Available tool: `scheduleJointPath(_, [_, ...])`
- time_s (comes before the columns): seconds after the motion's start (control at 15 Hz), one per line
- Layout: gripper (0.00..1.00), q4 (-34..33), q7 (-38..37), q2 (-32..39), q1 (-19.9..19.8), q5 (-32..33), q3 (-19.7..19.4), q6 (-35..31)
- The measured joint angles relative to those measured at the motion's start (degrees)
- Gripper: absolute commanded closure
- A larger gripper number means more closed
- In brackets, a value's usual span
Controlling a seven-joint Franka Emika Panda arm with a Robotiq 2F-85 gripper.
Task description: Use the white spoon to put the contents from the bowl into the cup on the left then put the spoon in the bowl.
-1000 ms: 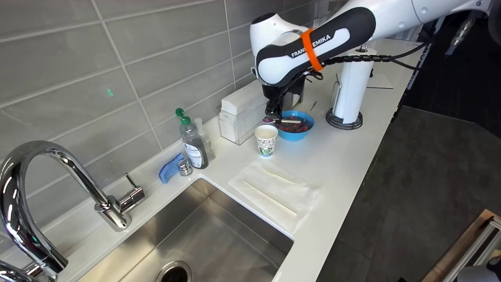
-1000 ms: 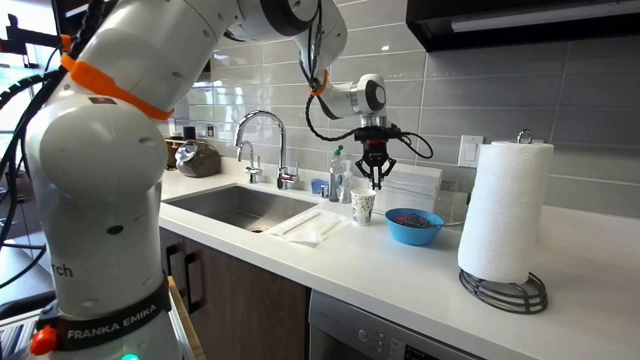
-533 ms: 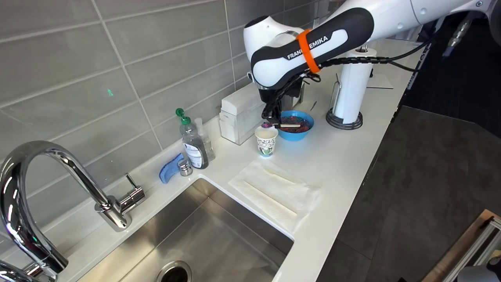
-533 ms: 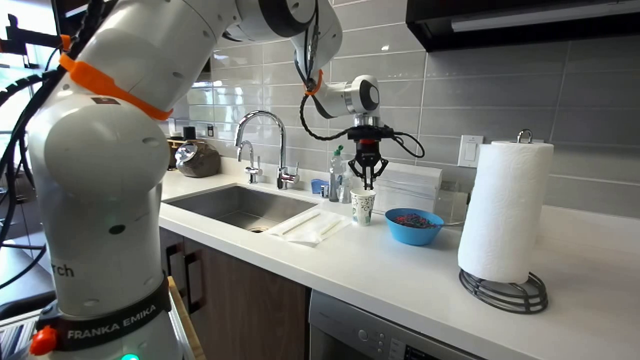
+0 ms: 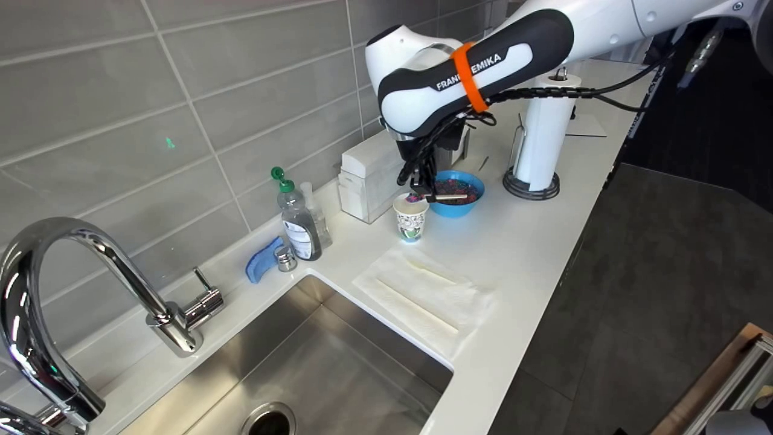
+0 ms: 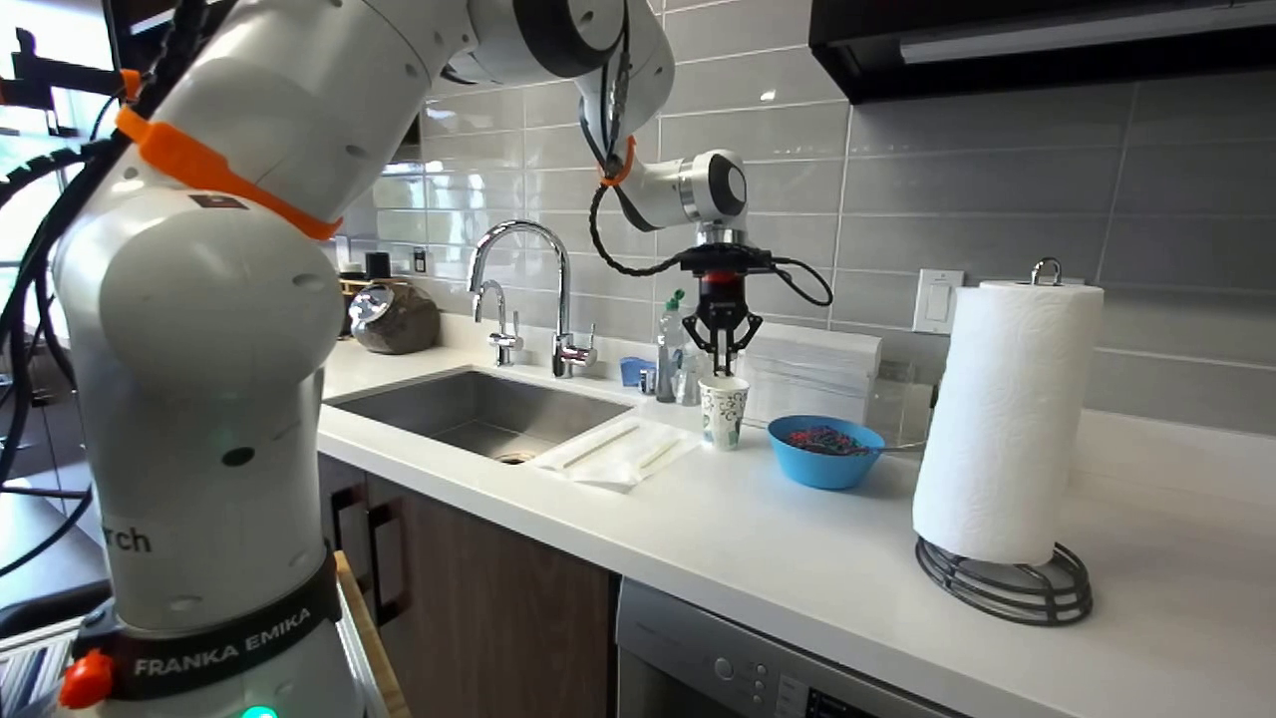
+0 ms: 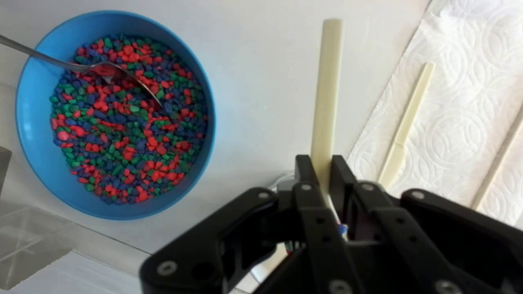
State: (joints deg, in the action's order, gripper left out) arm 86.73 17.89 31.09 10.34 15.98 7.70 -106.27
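Closest in the wrist view: gripper [image 7: 321, 163], jaws pinched on the handle of the white spoon [image 7: 327, 90]. Spoon's head, loaded with coloured grit [image 5: 414, 197], is at the mouth of the cup [image 5: 411, 220] in an exterior view; whether it dips below the rim, cannot tell. Cup upright on the counter [image 5: 501, 254]. Blue bowl [image 7: 36, 134] near it, apart, holding red, green and dark-blue grit; a metal spoon [image 7: 79, 67] rests in it, handle over the rim. On the cup's other side, a paper towel [image 7: 453, 122] bears a pale knife [image 7: 411, 110] and a second slim pale utensil [image 7: 498, 163]. Farther: paper-towel roll [image 6: 1007, 429] upright on a wire stand [image 5: 530, 195], past the bowl. Farthest: sink [image 5: 362, 374] and its tall curved tap [image 5: 128, 275].
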Motion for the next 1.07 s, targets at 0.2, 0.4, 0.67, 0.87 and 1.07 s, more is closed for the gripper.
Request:
scheduleJointPath(0.2, [0.96,-1.7,-0.6,0.5,0.7,0.2,-0.1,3.8])
scheduleJointPath(0.4, [0.96,-3.9,-0.9,1.3,1.1,0.5,-0.2,7.1])
scheduleJointPath(0.67, [0.96,-7.2,-0.8,3.4,1.5,1.4,-0.5,10.8])
scheduleJointPath(0.87, [0.96,-10.1,-0.8,5.4,1.7,2.3,-0.7,12.7])
scheduleJointPath(1.07, [0.96,-13.4,-0.8,7.9,2.1,3.1,-0.8,13.6])
